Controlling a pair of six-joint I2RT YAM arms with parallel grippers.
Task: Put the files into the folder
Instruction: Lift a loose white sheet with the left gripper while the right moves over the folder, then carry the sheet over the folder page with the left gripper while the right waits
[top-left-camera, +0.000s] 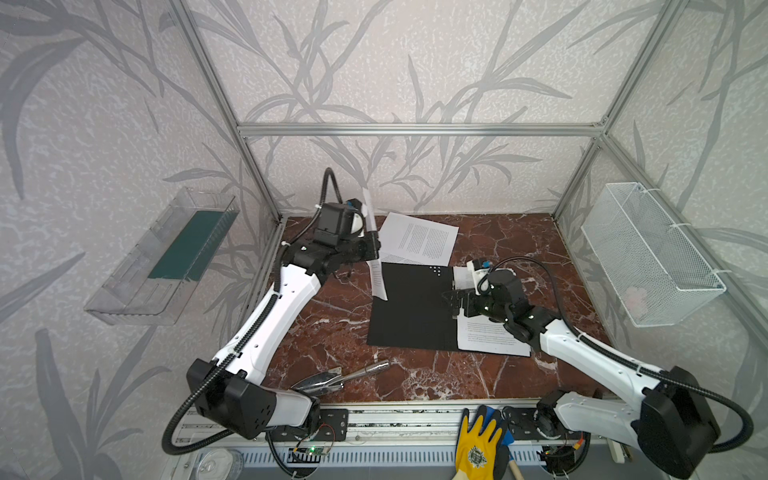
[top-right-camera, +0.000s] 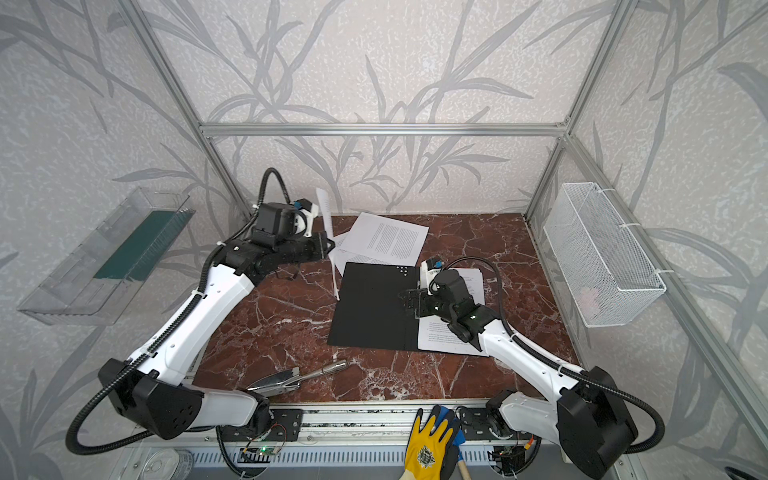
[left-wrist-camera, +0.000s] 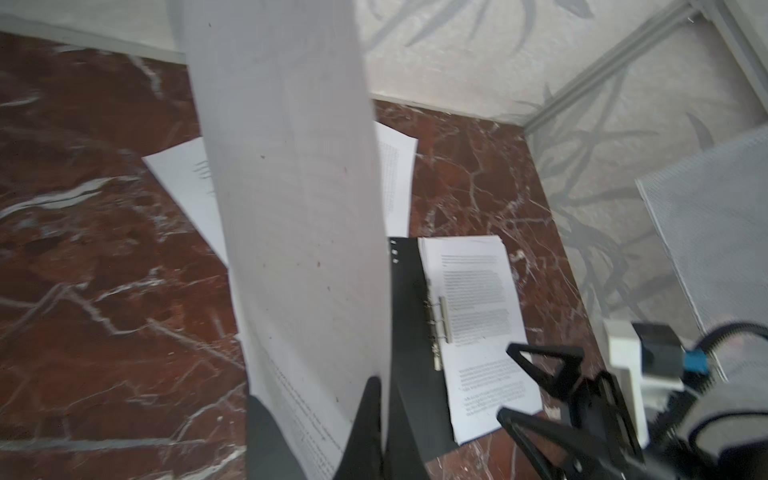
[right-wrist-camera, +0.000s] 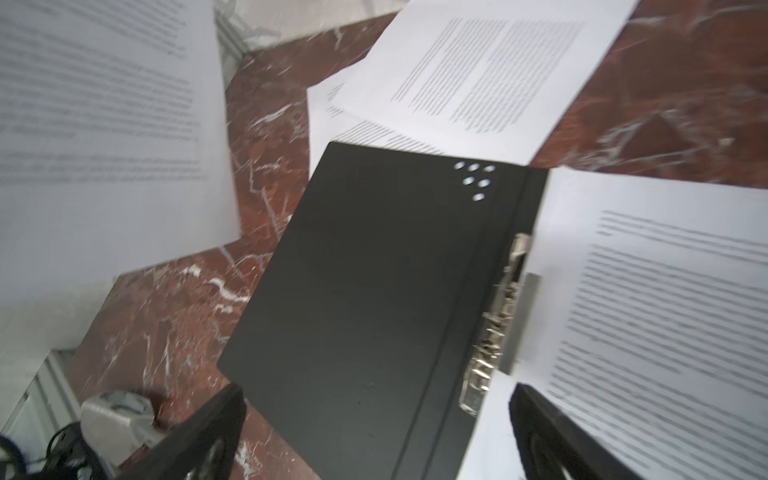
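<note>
Red marble counter (top-left-camera: 320, 328) carries the open folder (top-left-camera: 409, 309); left jaws pinch an upright sheet (left-wrist-camera: 291, 208), right jaws gape above the folder's clip (right-wrist-camera: 494, 324).

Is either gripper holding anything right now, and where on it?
Left gripper pinches one upright white sheet at its edge, roughly midway along. Right gripper is open, holding nothing, above the folder.

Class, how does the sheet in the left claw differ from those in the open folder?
The held sheet stands on edge in the left claw; the filed sheets lie flat in the folder. The held sheet is single; the filed sheets, stacked. Both are white, printed black.
</note>
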